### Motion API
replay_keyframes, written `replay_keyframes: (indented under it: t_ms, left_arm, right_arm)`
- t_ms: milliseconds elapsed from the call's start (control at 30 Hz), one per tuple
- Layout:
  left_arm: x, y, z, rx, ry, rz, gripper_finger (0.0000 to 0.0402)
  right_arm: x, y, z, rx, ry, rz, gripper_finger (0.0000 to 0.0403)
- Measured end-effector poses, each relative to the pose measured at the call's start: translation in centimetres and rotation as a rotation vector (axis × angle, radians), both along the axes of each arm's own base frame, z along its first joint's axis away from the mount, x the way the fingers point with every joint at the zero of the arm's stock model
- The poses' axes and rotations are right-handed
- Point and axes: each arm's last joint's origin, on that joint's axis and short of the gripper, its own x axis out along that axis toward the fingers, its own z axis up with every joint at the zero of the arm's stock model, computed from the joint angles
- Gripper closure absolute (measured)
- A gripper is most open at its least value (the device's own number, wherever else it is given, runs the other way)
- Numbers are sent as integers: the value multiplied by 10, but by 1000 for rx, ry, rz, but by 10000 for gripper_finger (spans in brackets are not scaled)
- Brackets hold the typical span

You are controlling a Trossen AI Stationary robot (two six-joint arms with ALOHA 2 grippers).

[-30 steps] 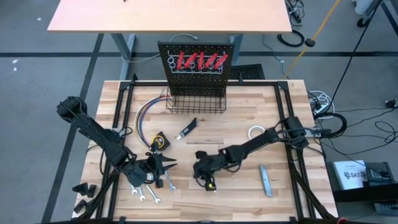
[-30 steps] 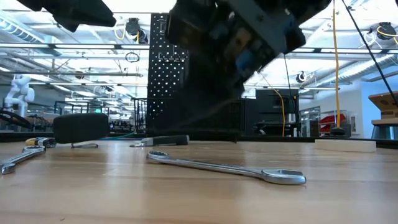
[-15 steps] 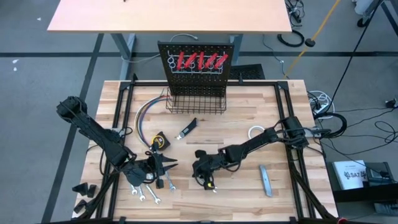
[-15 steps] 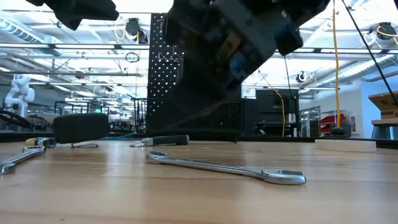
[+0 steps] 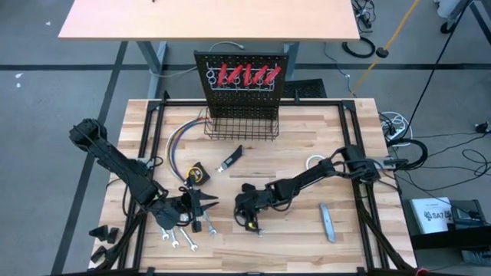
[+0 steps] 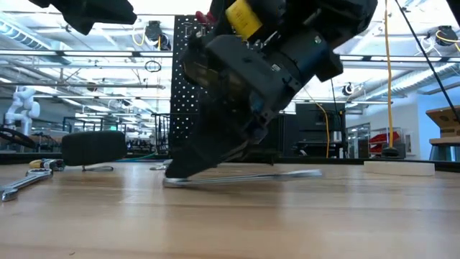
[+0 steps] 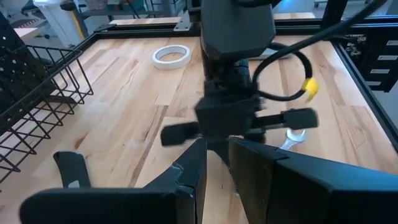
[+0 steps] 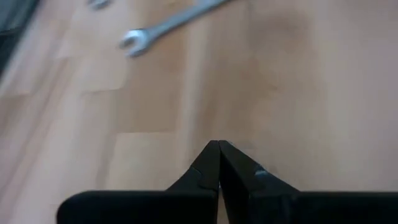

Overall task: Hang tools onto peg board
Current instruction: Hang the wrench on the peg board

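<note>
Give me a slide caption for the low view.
Right gripper, shut, touches down on a silver wrench lying on the wooden table.

The left gripper (image 7: pixel 214 163) pointed at twelve o'clock toward the right gripper (image 7: pixel 233 118), which was tip-down on the bench (image 7: pixel 124 93). A wrench (image 7: pixel 292 138) lay beside it; a tape roll (image 7: pixel 172 56) lay beyond.

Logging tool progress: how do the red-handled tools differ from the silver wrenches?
The red-handled tools hang in a row on the upright peg board; the silver wrenches lie flat on the table. Handles are red on one set, bare metal on the other. Both are small hand tools.
</note>
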Motion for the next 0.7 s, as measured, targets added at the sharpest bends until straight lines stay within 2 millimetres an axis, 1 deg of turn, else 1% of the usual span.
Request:
replay_keyframes:
  t_ms: [100,167,233,267,333,433,500,600,700]
  left_arm:
    - [0,0,0,-4,-1,1,325]
    - [0,-1,0,-13,5,-14,325]
    - [0,-2,0,-32,18,-49,325]
    - [0,-2,-1,-41,28,-69,325]
    - [1,-5,-4,-53,52,-107,325]
    - [6,-11,-17,-43,106,-153,325]
    - [13,-19,-30,-60,123,-185,325]
    - [23,-37,-54,-88,134,-290,325]
    - [34,-56,-70,-27,63,-320,325]
  right_arm:
    - [-5,-5,-3,-6,66,-170,403]
    - [-7,-7,-5,25,100,-285,403]
    - [-11,-9,-7,60,140,-436,403]
    - [-13,-10,-7,63,151,-485,403]
    - [-14,-10,-7,67,153,-530,403]
    - [-14,-11,-8,98,164,-546,403]
    - [-13,-14,-7,134,181,-549,403]
    - [-12,-20,-7,195,194,-596,403]
    - [-9,-25,-7,252,191,-620,403]
